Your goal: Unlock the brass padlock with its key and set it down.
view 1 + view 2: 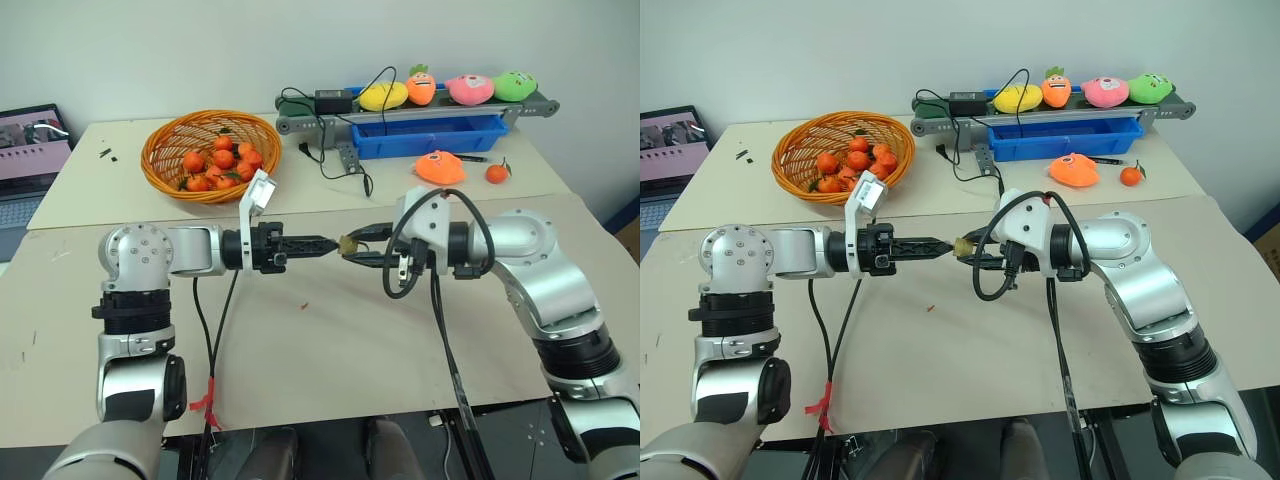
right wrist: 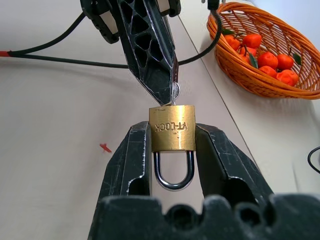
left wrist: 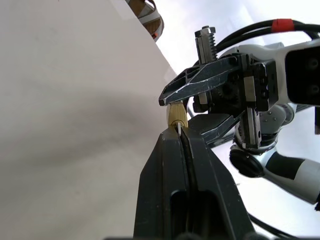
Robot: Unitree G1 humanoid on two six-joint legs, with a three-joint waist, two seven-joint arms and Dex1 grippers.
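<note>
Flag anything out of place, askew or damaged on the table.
Little stands out. One orange fruit lies loose beside a plush toy, far from the basket holding the rest. A small red scrap lies on the table. Nothing looks spilled or broken.

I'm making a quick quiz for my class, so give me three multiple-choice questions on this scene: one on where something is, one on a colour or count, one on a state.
1. Where is the brass padlock?
A. In the basket
B. Between the right gripper's fingers
C. On the table

2. How many plush toys sit on the conveyor?
A. Two
B. Six
C. Four

3. The padlock's shackle is
A. closed
B. swung open
C. removed

Answers: 1 B, the fingers flank its body. 2 C, yellow, orange, pink, green. 3 A, both legs enter the body, while the shut left gripper holds the key.
</note>
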